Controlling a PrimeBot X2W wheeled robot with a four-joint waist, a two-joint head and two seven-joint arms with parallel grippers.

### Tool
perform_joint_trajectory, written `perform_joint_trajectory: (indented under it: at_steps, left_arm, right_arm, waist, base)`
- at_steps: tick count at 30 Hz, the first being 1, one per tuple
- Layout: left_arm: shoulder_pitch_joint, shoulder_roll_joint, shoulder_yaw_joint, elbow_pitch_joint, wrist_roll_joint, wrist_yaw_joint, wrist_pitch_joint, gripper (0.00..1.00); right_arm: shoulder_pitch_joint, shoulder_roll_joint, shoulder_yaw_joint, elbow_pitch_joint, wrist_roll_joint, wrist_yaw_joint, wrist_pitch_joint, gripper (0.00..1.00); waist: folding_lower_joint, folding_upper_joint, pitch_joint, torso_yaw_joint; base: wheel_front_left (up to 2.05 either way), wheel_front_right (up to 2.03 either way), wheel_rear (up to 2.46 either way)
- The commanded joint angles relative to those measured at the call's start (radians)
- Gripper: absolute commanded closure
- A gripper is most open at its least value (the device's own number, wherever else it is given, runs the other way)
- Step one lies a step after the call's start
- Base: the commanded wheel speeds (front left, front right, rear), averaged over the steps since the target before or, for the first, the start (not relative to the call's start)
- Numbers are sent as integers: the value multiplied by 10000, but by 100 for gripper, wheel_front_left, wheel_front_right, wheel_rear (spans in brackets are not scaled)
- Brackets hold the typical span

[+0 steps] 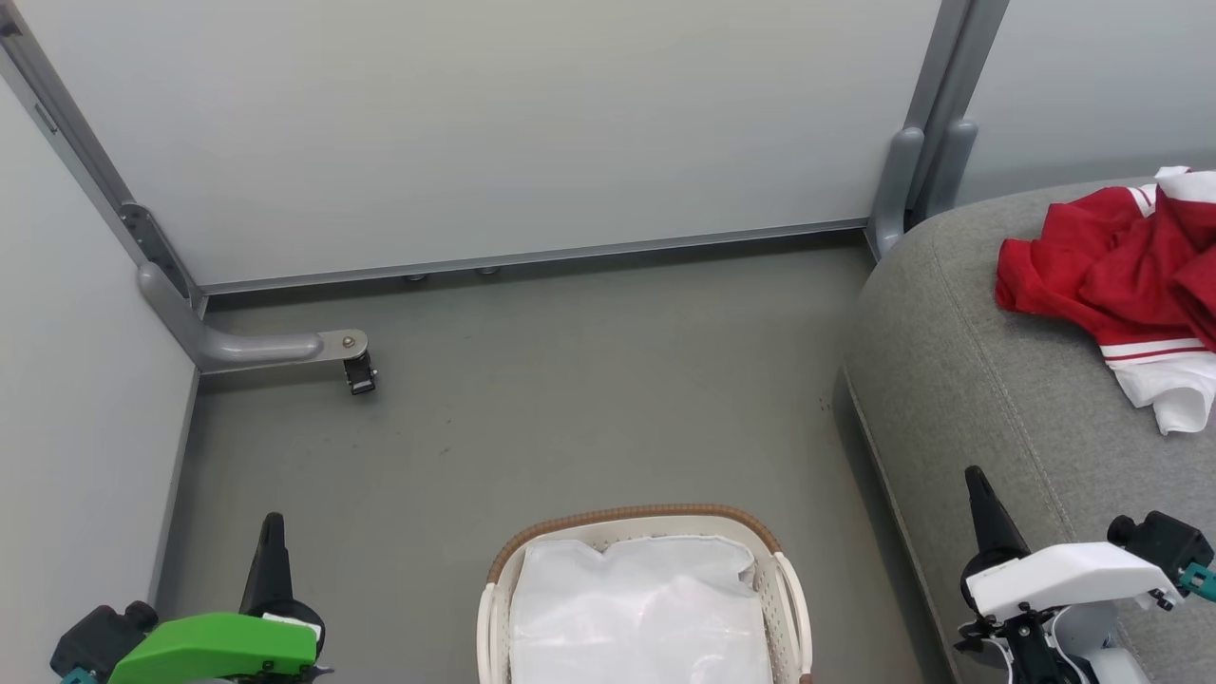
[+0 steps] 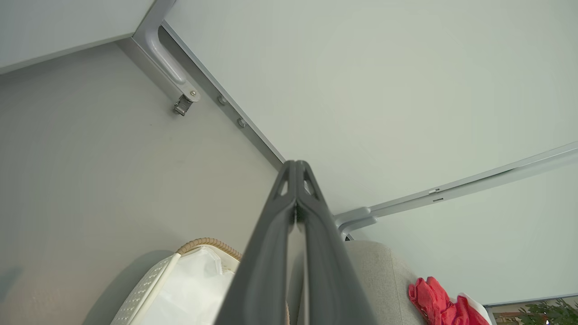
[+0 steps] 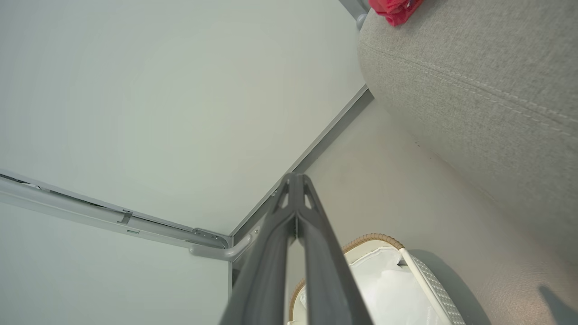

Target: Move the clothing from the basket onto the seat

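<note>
Clothing (image 1: 1111,275) lies in a crumpled red-and-white heap on the seat (image 1: 969,380), ahead of the right gripper (image 1: 976,480) and off to its right, well apart from it. That gripper's fingers are pressed together on nothing, and the left gripper (image 1: 273,532) is clenched empty likewise. Both hang low, one on each side of the basket (image 1: 627,518), which reads as a rest pose with the clothing still left to pick. Between the two grippers, the basket holds its rumpled white liner (image 1: 636,608), and no red fabric is visible. Its near end is cut off, so that part is unknown.
</note>
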Motion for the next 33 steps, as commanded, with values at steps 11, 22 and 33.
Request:
perform_joint_trajectory:
  at_steps: [11, 22, 33]
  left_arm:
    - [-475, 40, 191, -131, -1226, -107, 357, 100]
    - [-642, 44, 313, -139, -2185, -142, 642, 100]
    - [-789, 49, 409, -144, -3051, -196, 907, 100]
  right_arm:
    - [-272, -63, -206, -231, 1413, -6, 368, 100]
    - [-298, -72, -345, -296, 2511, -7, 658, 100]
    - [-337, -78, -466, -359, 3491, -8, 913, 100]
  waist:
    - [0, 62, 3, 25]
    - [0, 72, 6, 48]
    - [0, 82, 9, 71]
  base:
    - [0, 0, 0]
    - [0, 0, 0]
    - [0, 0, 0]
